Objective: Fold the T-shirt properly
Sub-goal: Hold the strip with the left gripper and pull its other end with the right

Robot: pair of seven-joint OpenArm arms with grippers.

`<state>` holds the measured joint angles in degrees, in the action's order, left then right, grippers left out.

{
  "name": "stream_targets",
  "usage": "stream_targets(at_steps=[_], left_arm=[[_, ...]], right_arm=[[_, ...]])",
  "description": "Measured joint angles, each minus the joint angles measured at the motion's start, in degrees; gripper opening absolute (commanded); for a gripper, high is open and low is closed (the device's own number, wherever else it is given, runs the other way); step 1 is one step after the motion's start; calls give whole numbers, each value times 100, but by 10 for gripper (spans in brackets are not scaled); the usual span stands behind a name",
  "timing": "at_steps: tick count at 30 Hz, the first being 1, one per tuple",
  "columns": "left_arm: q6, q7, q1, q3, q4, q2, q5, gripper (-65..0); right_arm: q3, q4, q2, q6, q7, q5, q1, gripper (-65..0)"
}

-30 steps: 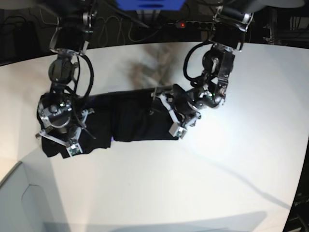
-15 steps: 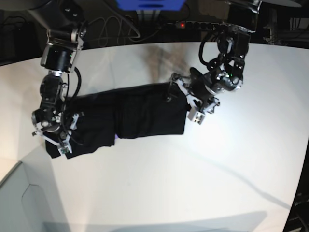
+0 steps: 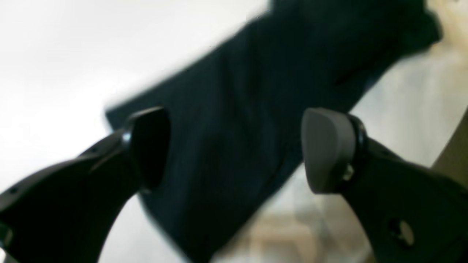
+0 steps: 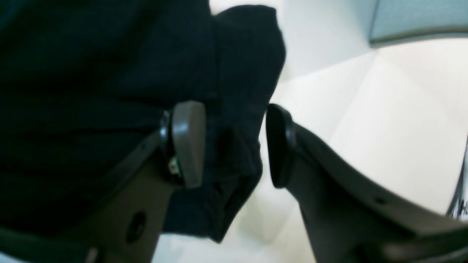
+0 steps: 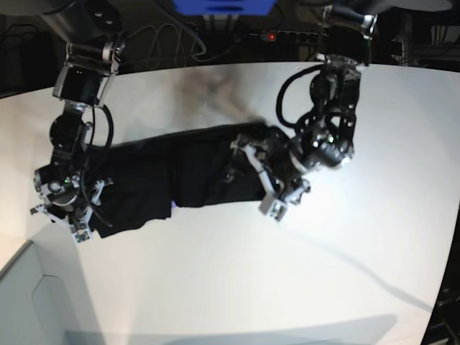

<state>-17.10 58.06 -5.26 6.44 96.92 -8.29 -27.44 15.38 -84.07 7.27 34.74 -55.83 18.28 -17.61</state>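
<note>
From where I'm sitting at the controls, nearest the base camera it's just bare white worktop [image 5: 237,280], with a pale grey panel poking in at the bottom left corner.

Further in, the T-shirt [image 5: 187,176] is lying flat as a long black band across the middle of the worktop, plain side up as far as I can see, with only a tiny purple speck showing along its near edge.

My left pincer [image 5: 253,174] is over the end of the band on that view's right. Its wrist view is blurry, but the two pads [image 3: 327,149] are wide apart with nothing between them, the dark cloth sitting below.

My right pincer [image 5: 59,221] is at the other end of the band. On its wrist view the jaws are parted and straddle a bunched corner of the shirt [image 4: 237,120]. There's a gap on both sides, so I'd call it apart, not clamped.

Way at the back, past the worktop's far edge, there's a tangle of cables and a power strip [image 5: 287,36] with a red light on.
</note>
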Motion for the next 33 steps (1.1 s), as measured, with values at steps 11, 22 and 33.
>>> stream_targets(at_steps=[11,22,33], left_arm=[[42,94,-210,-2,-1121,151,76,-109],[37,103,-109,-2,-1115,116,68,-109],[15,90,-94,-2,-1110,-31,66,-109]], right_arm=[[721,1058,372,2,341,-22,-17,-344],[791,1056,367,2,400,-74,-17,-289],[2273,1523,831,4,70,-1711,-361,-316]])
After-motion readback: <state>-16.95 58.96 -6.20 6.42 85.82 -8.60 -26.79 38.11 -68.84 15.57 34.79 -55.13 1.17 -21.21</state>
